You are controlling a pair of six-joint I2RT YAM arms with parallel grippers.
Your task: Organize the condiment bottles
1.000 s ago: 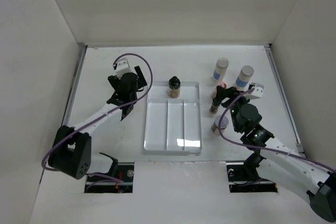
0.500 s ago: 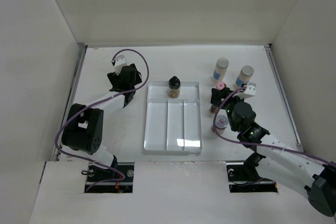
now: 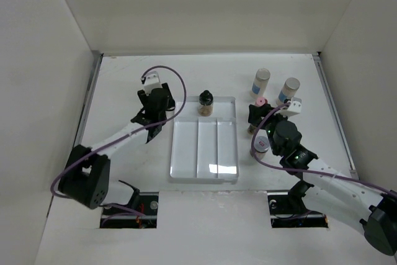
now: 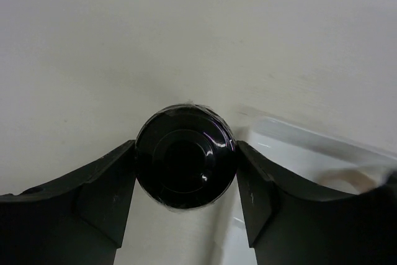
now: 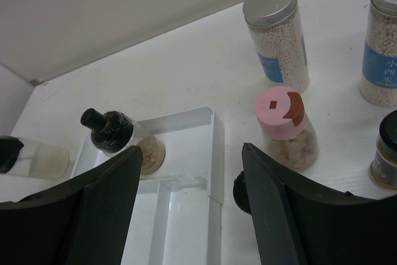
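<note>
Left gripper (image 4: 186,161) clamps tight on the black-capped bottle (image 4: 185,153) beside the tray's (image 4: 304,138) far-left corner; next, likely a lift over its rim. Right gripper (image 5: 189,172) gapes empty near the pink-capped bottle (image 5: 284,116)

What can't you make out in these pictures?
- Left wrist view: the black-capped bottle in the left gripper shows only its cap, which hides the body.
- Right wrist view: the dark-lidded jar is cut off by the right edge.
- Top view: the print on the blue-labelled jars is too small to read.
</note>
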